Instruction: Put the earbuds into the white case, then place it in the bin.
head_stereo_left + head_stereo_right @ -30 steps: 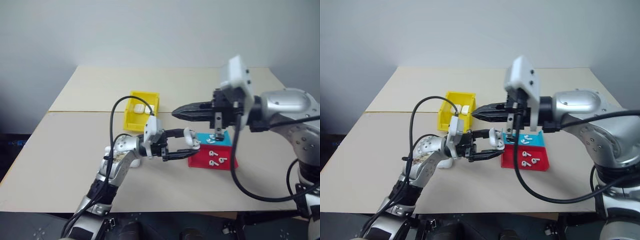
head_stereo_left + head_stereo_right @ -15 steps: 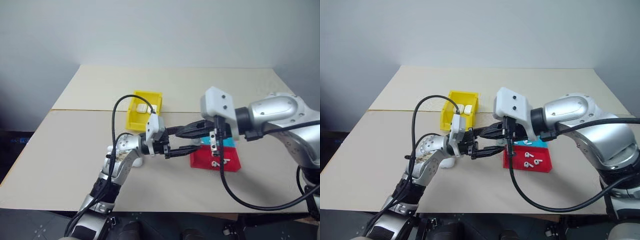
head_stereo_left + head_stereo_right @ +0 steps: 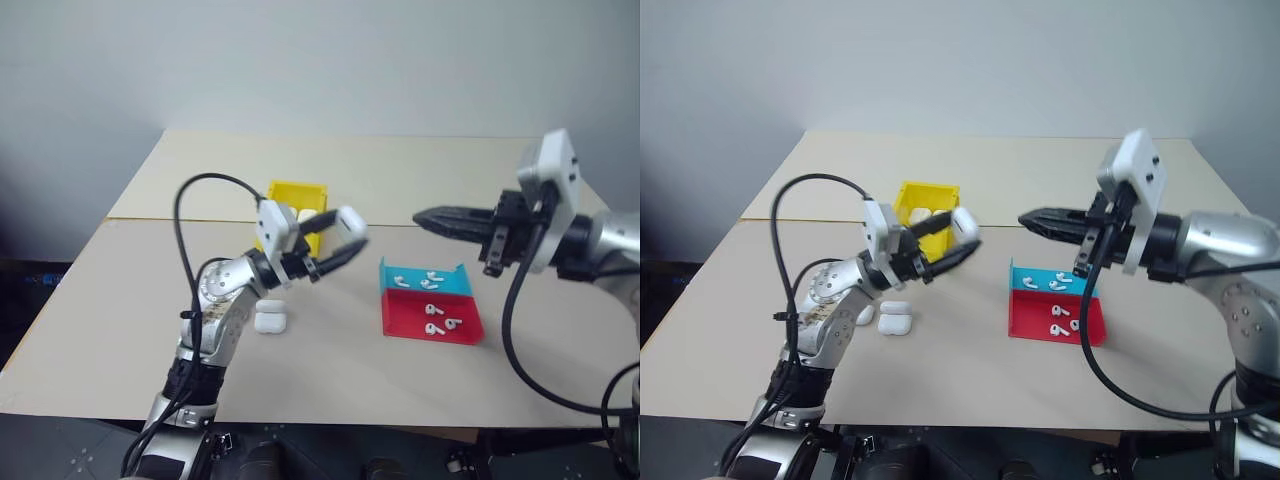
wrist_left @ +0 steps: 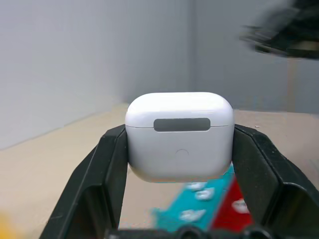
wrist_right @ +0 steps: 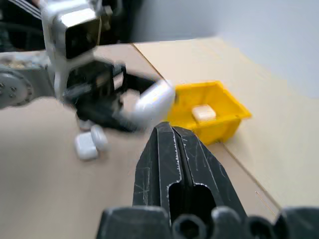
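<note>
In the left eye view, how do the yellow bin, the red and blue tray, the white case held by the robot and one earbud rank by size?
As they look there:
1. Red and blue tray
2. Yellow bin, partly hidden, so unsure against the tray
3. White case, nearer the camera
4. One earbud

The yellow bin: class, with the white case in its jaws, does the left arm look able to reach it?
Probably yes. The left gripper holds the white case just beside the yellow bin, nothing stands between them, and the right gripper is off over the tray.
</note>
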You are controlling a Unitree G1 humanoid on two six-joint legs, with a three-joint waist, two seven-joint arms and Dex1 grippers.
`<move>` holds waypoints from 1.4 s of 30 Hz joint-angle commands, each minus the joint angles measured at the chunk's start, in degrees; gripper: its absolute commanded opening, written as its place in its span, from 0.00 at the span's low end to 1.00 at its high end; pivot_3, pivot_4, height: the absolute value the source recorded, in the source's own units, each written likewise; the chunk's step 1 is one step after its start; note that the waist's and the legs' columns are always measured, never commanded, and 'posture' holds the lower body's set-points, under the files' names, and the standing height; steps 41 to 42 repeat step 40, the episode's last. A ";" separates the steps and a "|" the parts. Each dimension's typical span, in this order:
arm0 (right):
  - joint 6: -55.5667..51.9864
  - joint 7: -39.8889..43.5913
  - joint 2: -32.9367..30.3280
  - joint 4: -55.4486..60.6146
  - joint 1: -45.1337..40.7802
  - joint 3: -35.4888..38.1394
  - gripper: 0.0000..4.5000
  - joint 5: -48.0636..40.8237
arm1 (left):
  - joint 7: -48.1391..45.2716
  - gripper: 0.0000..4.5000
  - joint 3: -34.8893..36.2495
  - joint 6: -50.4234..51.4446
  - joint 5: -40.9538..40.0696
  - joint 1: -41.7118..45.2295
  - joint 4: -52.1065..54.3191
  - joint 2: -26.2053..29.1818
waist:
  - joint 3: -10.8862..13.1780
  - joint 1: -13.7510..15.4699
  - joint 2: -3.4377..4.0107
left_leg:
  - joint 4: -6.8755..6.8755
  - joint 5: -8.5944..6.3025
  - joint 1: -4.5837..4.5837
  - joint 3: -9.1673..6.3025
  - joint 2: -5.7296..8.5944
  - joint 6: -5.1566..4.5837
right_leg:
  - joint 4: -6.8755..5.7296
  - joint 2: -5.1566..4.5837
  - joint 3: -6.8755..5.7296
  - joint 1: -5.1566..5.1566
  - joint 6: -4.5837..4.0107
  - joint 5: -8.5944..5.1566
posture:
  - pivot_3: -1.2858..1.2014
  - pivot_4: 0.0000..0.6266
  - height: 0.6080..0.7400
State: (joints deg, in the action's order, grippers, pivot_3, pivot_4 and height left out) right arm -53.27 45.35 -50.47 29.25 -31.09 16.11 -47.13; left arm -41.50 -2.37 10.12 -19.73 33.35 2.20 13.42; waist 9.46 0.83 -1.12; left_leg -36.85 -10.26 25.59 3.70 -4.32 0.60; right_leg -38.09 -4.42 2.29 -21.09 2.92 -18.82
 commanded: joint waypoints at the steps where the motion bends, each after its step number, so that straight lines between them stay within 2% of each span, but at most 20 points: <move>1: 0.67 -3.79 1.64 5.21 4.34 1.02 0.01 -0.54 | 12.70 0.62 1.96 -2.89 7.88 4.69 -7.16 -1.60 | 0.00 -0.01 0.00 | 0.01 0.00 -0.01 0.00 0.02 0.00 | -0.02 0.00 0.01 -0.01 0.02 0.01 | 0.52 0.24 1.00; 9: 0.80 -8.86 4.00 8.85 6.73 -0.16 0.01 -2.08 | 31.91 0.62 1.60 -13.96 20.15 18.13 -36.46 -5.79 | 0.03 0.00 -0.05 | 0.01 0.00 0.02 -0.03 0.06 -0.01 | 0.04 0.00 -0.01 -0.02 0.10 0.06 | 0.52 0.24 1.00; 15: 0.56 -10.57 3.60 10.00 7.73 0.75 0.01 -3.47 | 34.57 0.62 1.78 -15.60 21.74 20.91 -43.60 -5.66 | 0.03 -0.15 -0.05 | 0.04 0.01 0.08 -0.01 0.08 0.00 | 0.06 -0.02 -0.01 -0.07 0.10 0.05 | 0.52 0.24 1.00; 16: 0.43 -11.05 3.65 10.15 7.76 0.63 0.00 -3.58 | 33.90 0.78 1.49 -15.66 21.97 20.52 -43.38 -5.31 | 0.03 -0.15 -0.05 | 0.04 0.01 0.08 -0.01 0.08 0.01 | 0.06 -0.01 -0.01 -0.08 0.10 0.05 | 0.52 0.24 1.00; 19: 0.44 -12.24 3.83 10.55 7.83 0.02 0.00 -3.93 | 31.16 0.99 1.53 -14.93 21.13 18.94 -41.17 -4.77 | 0.03 -0.12 -0.04 | 0.04 0.04 0.07 0.00 0.08 0.05 | 0.03 -0.02 -0.02 -0.08 0.10 0.05 | 0.52 0.24 1.00; 22: 0.72 -12.97 3.91 10.67 8.16 0.07 0.00 -4.36 | 29.10 0.99 2.03 -15.22 20.07 16.38 -36.33 -4.24 | 0.02 -0.15 -0.04 | 0.04 0.04 0.06 0.01 0.08 0.06 | 0.02 -0.02 0.00 -0.08 0.10 0.06 | 0.52 0.24 1.00; 26: 3.01 -12.02 3.43 9.67 9.70 0.34 0.00 -2.73 | 16.73 0.99 3.21 -7.07 11.10 10.51 -21.76 -1.25 | 0.02 -0.19 -0.03 | 0.05 0.08 0.06 0.01 0.07 0.13 | 0.02 -0.01 -0.01 -0.08 0.10 0.06 | 0.52 0.24 1.00; 28: 7.42 -10.24 3.71 8.08 11.91 -1.30 0.00 1.63 | 6.76 0.99 3.49 0.27 3.76 5.35 -10.07 4.46 | 0.01 -0.44 -0.02 | 0.05 0.12 0.06 0.01 0.06 0.18 | 0.00 -0.01 0.00 -0.09 0.10 0.06 | 0.52 0.24 1.00; 30: 10.28 -8.40 3.69 6.92 13.73 -1.80 0.00 3.92 | 1.33 0.99 3.50 5.44 -0.63 1.96 -2.34 8.64 | 0.01 -0.77 -0.01 | 0.08 0.21 0.01 0.02 0.01 0.35 | 0.00 0.02 0.03 -0.08 0.10 0.05 | 0.52 0.24 1.00; 34: 17.42 -2.62 2.94 3.01 17.55 -3.43 0.00 9.22 | -12.87 0.99 6.49 12.80 -9.71 -7.31 11.48 23.68 | 0.00 -1.12 0.01 | 0.09 0.17 -0.09 0.04 0.00 0.28 | -0.02 0.01 0.03 0.00 0.10 0.05 | 0.52 0.24 1.00; 38: 21.35 2.31 0.91 0.83 21.00 -3.50 0.00 12.64 | -15.76 0.99 11.73 17.63 -15.34 -13.36 18.10 31.12 | -0.01 -0.82 0.01 | 0.09 0.09 -0.15 0.03 -0.01 0.14 | -0.02 0.00 -0.01 0.06 0.09 0.05 | 0.52 0.24 1.00; 42: 23.44 4.68 -0.54 0.08 23.00 -3.51 0.00 14.57 | -16.06 0.99 13.47 19.55 -16.96 -15.08 19.61 33.26 | -0.01 -0.72 0.00 | 0.09 0.05 -0.15 0.02 -0.01 0.10 | 0.02 0.00 -0.01 0.08 0.09 0.05 | 0.52 0.24 1.00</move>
